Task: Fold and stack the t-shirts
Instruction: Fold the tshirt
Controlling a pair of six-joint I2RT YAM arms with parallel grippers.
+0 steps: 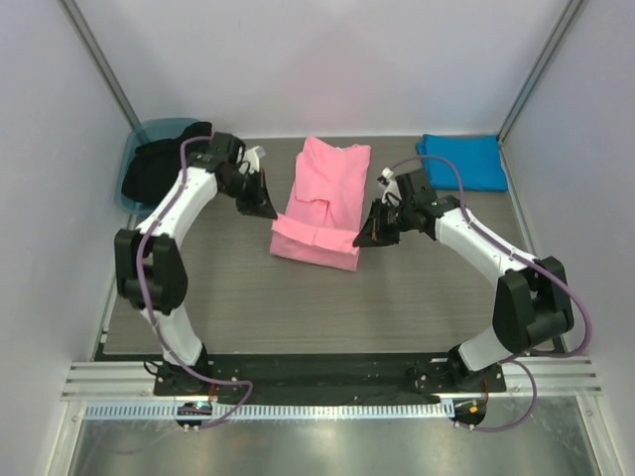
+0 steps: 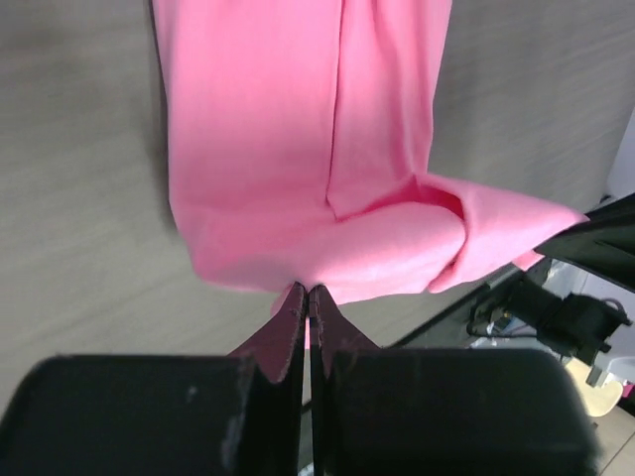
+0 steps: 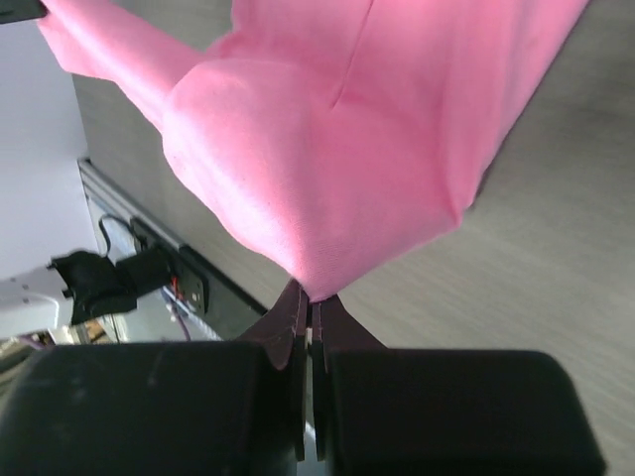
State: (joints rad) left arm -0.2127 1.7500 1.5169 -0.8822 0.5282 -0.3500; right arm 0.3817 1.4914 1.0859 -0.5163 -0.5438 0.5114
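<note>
Both arms grip the pink t-shirt [image 1: 322,203] at mid-worktop.
The left fingers [image 2: 290,322] and right fingers [image 3: 290,319] each pinch the shirt's near edge (one at either corner), pressed together on the cloth, which bulges beyond the tips. The blue t-shirt [image 1: 463,161] lies folded on the worktop [image 1: 248,297] at its far right corner.

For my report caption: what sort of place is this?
Probably a robot test cell, not a home: plain white panels wall in the table, two arms are bolted to a metal rail, and a pink t-shirt and a blue t-shirt serve as practice laundry.
</note>
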